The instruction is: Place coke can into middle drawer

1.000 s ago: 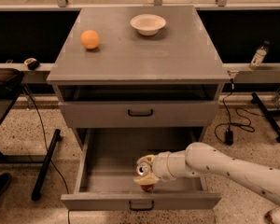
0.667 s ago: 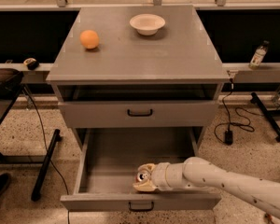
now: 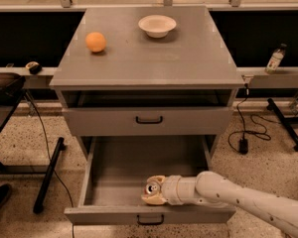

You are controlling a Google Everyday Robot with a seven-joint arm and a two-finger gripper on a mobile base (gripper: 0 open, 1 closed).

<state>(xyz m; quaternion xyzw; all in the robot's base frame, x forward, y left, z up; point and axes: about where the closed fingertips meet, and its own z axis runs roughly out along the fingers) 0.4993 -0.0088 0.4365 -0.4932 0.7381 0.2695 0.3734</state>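
Note:
The grey cabinet's lowest drawer is pulled out, a wide shallow grey tray with a small dark handle on its front. My gripper reaches in from the right and sits low inside the drawer near its front wall. It is shut on the coke can, of which only the silver top and a little of the body show between the fingers. The can is down at the drawer floor, close to the front edge and a little right of centre.
The upper grey drawer front with a black handle is shut above. An orange ball and a white bowl sit on the cabinet top. A bottle stands on the right shelf. Cables and a stand leg lie on the floor.
My gripper with the can has moved down, to low by the drawer's front wall. Nothing else moved.

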